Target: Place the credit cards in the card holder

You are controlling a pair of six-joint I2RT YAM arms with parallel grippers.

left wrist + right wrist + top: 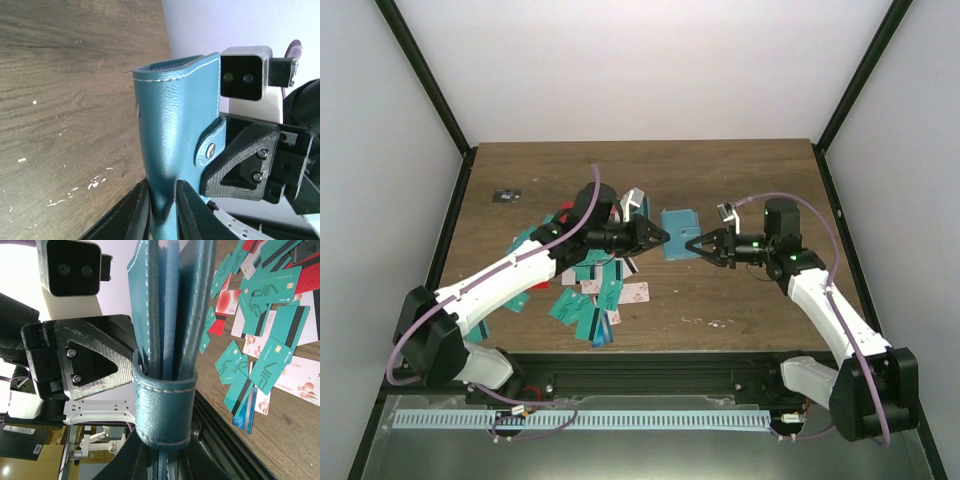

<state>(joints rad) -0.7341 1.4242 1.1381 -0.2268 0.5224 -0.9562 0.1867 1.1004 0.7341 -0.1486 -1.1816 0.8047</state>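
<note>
We see the left gripper [162,201] pinching one edge of the blue-teal stitched leather card holder [678,222] and the right gripper [165,460] clamped on its strap end. The holder hangs between them, beside teal, red and white-pink credit cards [595,300] scattered on the brown wooden table [740,180].

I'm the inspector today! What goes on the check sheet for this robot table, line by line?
Surface: brown wooden table, with a few white specks near the front.
Job's things: card holder held between the two grippers; credit cards, teal, red and white-pink, lie loose on the table's left half.
Clutter: one small dark object near the far left corner.
Grippers: left gripper and right gripper each pinch the holder.
Cables: a purple cable loops beside each arm.
Surroundings: white walls and black frame posts; a black rail and a light blue strip along the front.
</note>
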